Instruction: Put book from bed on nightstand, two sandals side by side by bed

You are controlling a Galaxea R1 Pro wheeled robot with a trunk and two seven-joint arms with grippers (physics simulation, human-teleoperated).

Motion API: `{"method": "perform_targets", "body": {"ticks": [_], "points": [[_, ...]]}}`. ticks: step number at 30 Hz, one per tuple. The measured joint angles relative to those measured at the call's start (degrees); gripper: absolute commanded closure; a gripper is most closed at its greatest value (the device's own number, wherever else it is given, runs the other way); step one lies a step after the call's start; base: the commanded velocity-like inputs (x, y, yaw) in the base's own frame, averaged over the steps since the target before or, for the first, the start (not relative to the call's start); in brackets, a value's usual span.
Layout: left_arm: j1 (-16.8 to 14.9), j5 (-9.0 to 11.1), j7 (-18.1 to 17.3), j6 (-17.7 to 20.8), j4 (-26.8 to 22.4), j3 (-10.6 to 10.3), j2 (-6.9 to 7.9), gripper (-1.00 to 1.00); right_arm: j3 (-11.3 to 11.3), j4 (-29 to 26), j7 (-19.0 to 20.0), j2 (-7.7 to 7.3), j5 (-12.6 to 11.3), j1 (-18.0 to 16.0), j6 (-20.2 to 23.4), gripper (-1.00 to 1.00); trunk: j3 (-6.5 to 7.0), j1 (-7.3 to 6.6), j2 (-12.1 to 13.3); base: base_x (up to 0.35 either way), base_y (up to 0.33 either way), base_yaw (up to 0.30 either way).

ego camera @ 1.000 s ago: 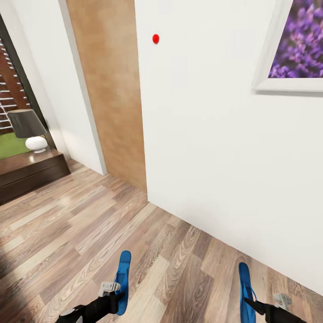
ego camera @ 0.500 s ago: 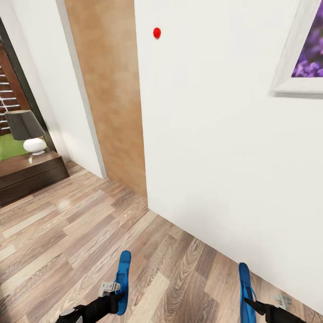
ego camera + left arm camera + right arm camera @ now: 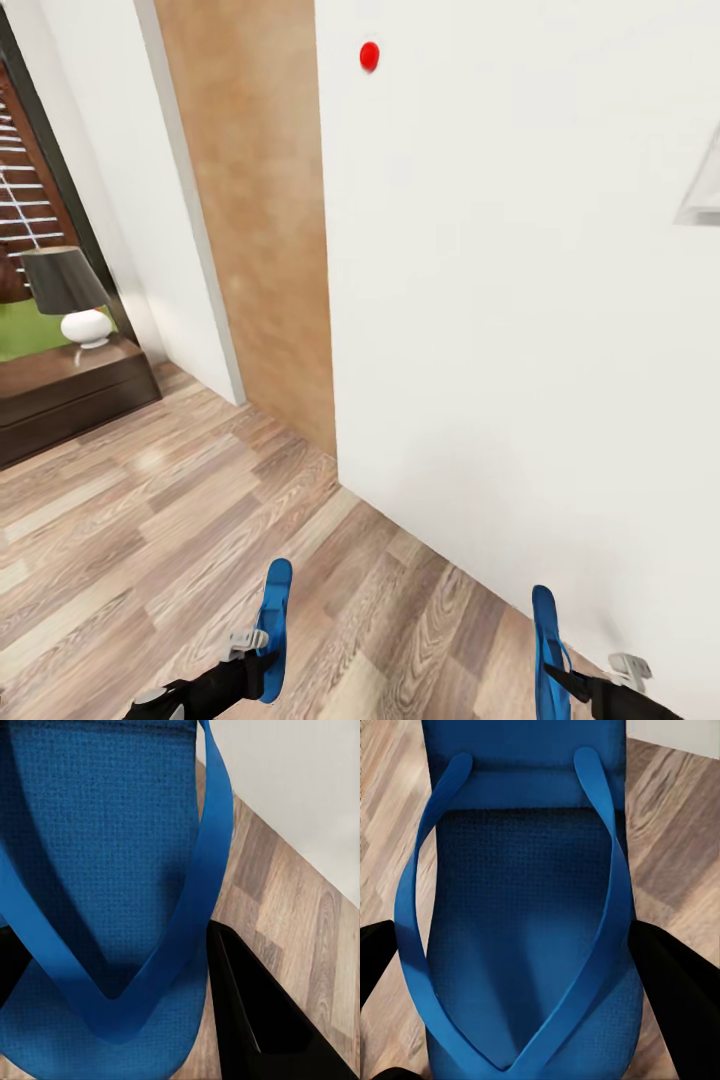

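Got one blue sandal in each pincer right now: left pincer clamped on the left sandal, right pincer clamped on the right sandal, both carried edge-up over the wood floor. My guess is they're light, floppy foam, so pinching across the sole near the strap seems safest. Ahead: white wall, and further left a dark cabinet with a lamp.

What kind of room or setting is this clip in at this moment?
Probably a bedroom or the passage into one, in a simulated home: wood-plank floor, white wall, and a low dark cabinet carrying a table lamp beside a window. Each gripper holds a blue sandal, left and right.
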Motion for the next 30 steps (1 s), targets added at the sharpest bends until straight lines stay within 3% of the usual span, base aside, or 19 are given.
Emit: {"method": "perform_targets", "body": {"ticks": [30], "points": [[0.0, 0.1, 0.0, 0.0, 0.0, 0.0, 0.0, 1.0, 0.0, 0.0, 0.0, 0.11, 0.0, 0.0, 0.0, 1.0, 0.0, 0.0, 0.0, 0.203, 0.0, 0.279]]}}
